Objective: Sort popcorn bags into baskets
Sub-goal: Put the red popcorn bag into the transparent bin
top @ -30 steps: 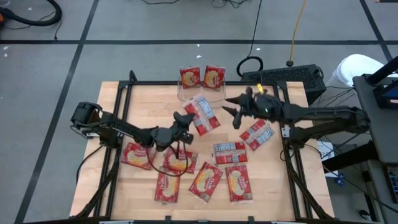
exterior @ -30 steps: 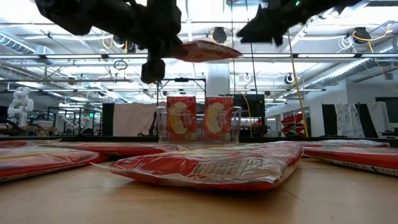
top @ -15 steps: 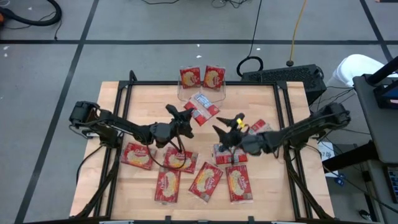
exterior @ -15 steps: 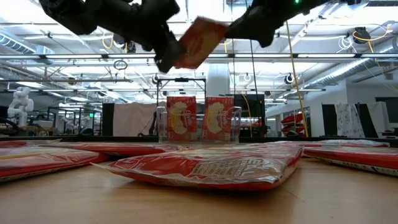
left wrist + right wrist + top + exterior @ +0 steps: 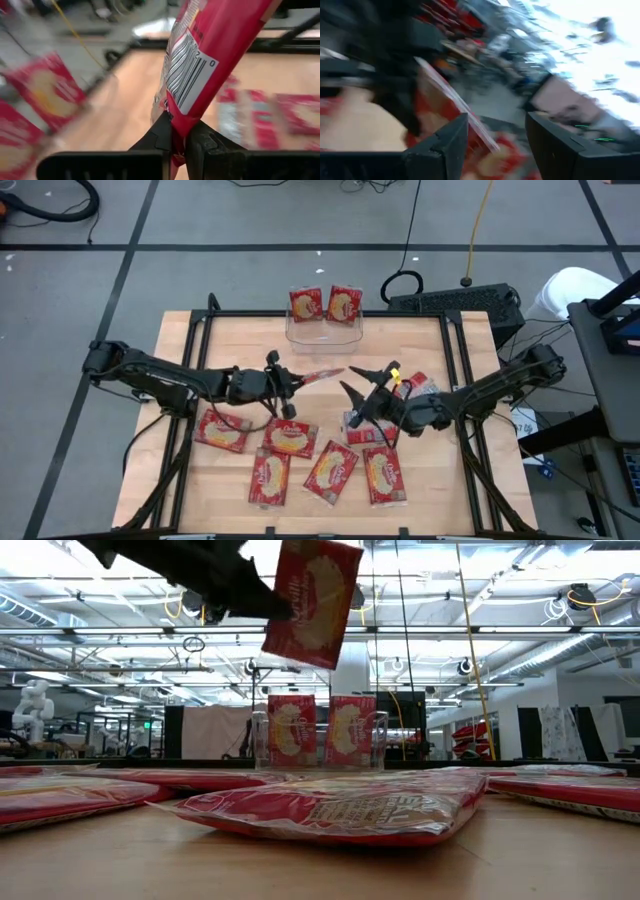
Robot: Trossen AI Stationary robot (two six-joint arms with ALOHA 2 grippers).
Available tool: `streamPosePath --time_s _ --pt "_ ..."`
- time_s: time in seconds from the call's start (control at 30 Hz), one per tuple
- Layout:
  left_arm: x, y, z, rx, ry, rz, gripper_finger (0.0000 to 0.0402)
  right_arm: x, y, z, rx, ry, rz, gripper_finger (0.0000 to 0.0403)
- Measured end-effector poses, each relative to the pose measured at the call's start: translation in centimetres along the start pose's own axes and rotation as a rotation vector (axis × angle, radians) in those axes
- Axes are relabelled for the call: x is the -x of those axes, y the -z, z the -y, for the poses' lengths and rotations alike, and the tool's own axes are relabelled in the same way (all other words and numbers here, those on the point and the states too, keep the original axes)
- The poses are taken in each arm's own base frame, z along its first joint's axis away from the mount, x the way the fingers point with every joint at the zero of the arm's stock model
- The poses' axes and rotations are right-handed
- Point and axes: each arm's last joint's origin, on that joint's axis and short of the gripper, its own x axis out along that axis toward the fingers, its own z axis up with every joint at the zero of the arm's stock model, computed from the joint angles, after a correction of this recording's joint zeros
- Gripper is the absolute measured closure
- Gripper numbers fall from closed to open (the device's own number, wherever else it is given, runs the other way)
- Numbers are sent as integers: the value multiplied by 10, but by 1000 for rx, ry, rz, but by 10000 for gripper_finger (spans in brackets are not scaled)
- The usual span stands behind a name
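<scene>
My left gripper hovers over the table's middle, shut on a red popcorn bag that shows edge-on from above; in the low view the bag turns its yellow picture toward the near edge. My right gripper is open and holds nothing, just right of that bag, above a bag lying back-up. The clear basket sits at the far middle with two bags upright against its far wall. Several more bags lie flat along the near half. My left gripper pinches the bag between its two fingers at the sealed end strip beside the barcode. The fingers come level from the table's left. The bag is lifted clear, stands on edge and sticks out past the fingertips toward the right.
Flat bags lie at the near left, near middle and right. A black frame rail runs along each side. Bare wood shows between the basket and the grippers.
My left gripper has rolled, so the held bag has turned from lying flat to standing on edge, while staying over the table's middle. My right gripper has come from the far right toward the near edge and the middle, stopping close beside the bag.
</scene>
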Motion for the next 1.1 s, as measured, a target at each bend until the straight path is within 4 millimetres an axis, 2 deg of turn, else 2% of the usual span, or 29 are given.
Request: streamPosePath --time_s 0.13,0.37,0.67,0.8,1.0,1.1 --pt "4 4 -2 73 93 -72 379 -13 -10 10 -201 -226 -7 211" --pt "5 14 -2 101 142 -179 379 -41 -8 12 -232 -391 -154 211" --pt "5 16 -2 97 148 -200 375 -68 22 -2 -224 -532 -271 221" --pt "5 17 -2 92 146 -208 367 -74 32 -6 -199 -541 -315 262" --pt "5 16 -2 42 130 -186 362 -78 33 -1 -202 -588 -299 357" --pt "6 14 0 11 130 -161 339 -78 33 2 -202 -585 -301 392"
